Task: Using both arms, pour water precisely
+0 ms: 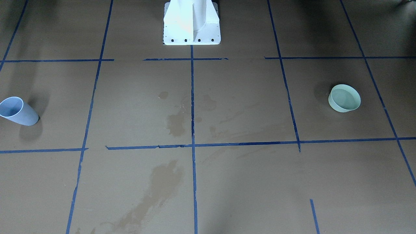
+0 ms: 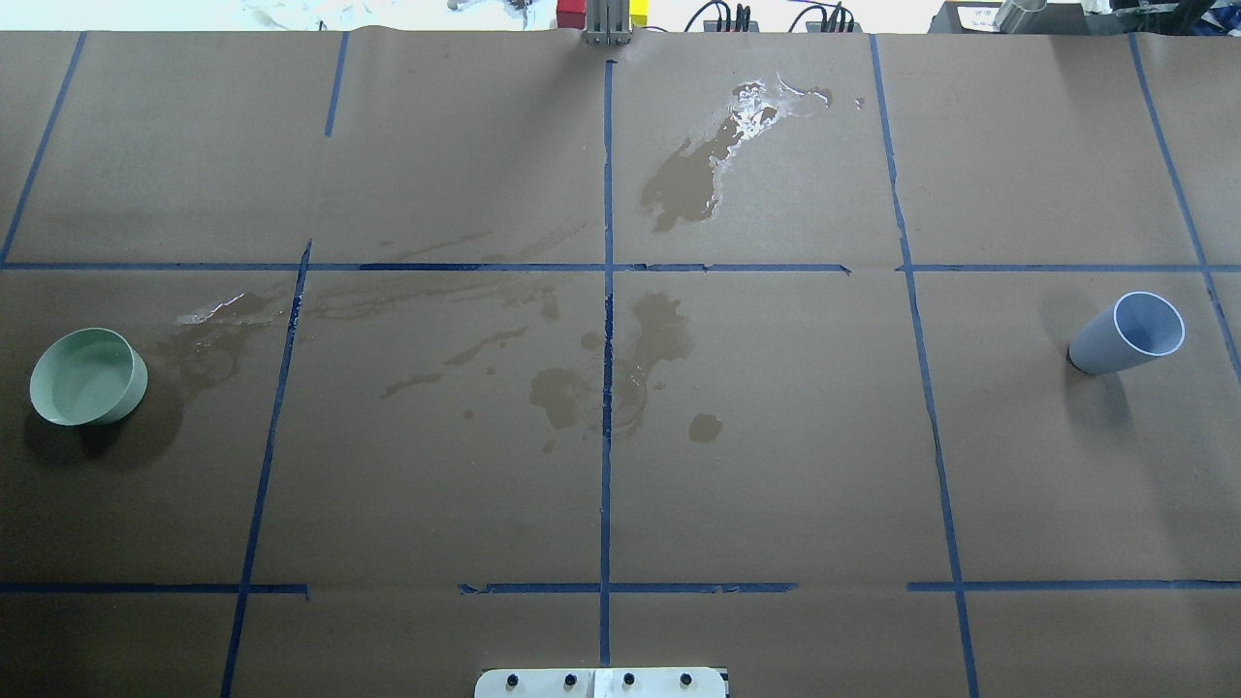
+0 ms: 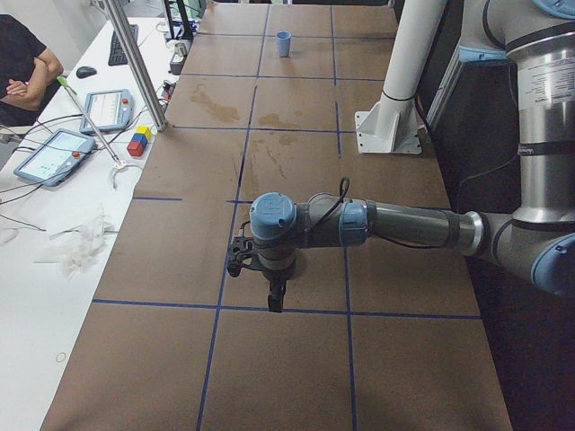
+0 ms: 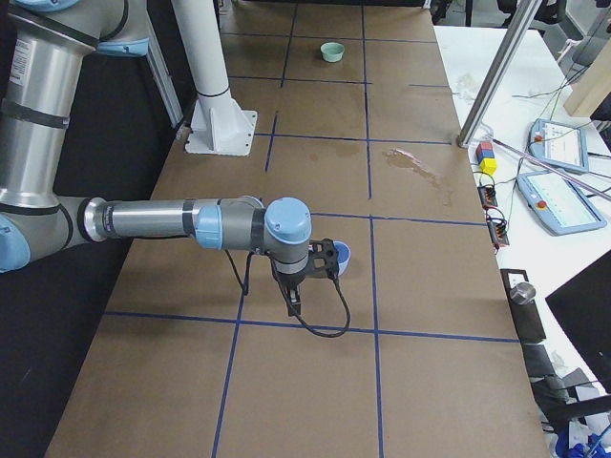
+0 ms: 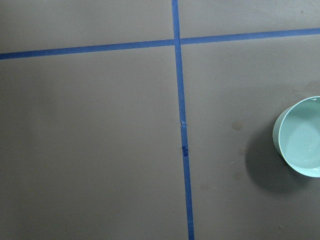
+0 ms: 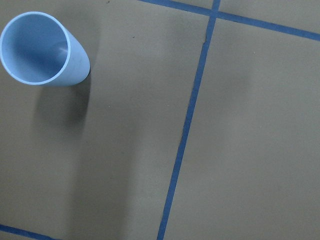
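Note:
A pale green bowl (image 1: 344, 98) (image 2: 87, 376) (image 5: 300, 136) (image 4: 332, 52) stands on the robot's left side; the flat pale surface inside looks like the water. A light blue cup (image 1: 18, 111) (image 2: 1129, 334) (image 6: 42, 50) (image 3: 284, 43) stands on the right side; whether it holds any water I cannot tell. Of both arms, the left arm (image 3: 404, 224) hovers well above the table, and the bowl lies at the right edge of the left wrist view. Whether the left gripper (image 3: 274, 301) is open or shut I cannot tell. The right arm (image 4: 162, 221) hovers beside the cup (image 4: 343, 256). The right gripper's state I cannot tell either.
Brown paper with a blue tape grid (image 2: 607, 291) covers the table. Dark wet stains (image 2: 679, 184) (image 1: 162, 185) mark its middle and far side. The white pedestal (image 1: 191, 22) stands at the robot's edge. Tablets (image 3: 49, 157) (image 4: 554, 200), a metal post (image 3: 135, 63) and a seated person (image 3: 18, 63) are on the operators' side.

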Robot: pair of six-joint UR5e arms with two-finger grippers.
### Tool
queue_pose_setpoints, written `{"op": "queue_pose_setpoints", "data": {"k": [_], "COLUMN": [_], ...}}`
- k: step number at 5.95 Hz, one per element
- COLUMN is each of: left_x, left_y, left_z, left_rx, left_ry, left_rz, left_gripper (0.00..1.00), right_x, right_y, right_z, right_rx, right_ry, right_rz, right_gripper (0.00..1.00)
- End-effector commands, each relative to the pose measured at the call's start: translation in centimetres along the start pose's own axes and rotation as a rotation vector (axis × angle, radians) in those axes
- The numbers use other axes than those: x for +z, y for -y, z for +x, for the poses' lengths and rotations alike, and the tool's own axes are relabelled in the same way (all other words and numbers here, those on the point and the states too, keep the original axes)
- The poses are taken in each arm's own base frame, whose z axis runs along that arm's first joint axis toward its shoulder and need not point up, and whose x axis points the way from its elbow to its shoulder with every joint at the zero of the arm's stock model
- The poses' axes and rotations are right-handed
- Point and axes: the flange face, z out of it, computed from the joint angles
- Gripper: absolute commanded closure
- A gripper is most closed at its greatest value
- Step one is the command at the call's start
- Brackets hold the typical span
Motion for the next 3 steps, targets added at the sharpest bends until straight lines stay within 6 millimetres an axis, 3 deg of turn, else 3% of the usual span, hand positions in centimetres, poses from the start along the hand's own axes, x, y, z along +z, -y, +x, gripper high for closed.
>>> {"op": "queue_pose_setpoints", "data": {"k": [1,3], "left_x": [0.08,0.30], "left_y": [-0.08,-0.36], "left_z": [-0.04,-0.23], "left_rx": [-0.003,-0.002], "left_ry": [0.000,0.001], "left_rz": [-0.002,-0.006], "left_gripper": [0.00,0.00], "right_x": [-0.23,-0.34], "right_y": [-0.03,0.19], "right_z": [0.03,-0.07], "right_rx": [0.002,-0.001], "right_ry": [0.000,0.003], "right_rz": [0.006,0.009], "right_gripper": [0.00,0.00]}}
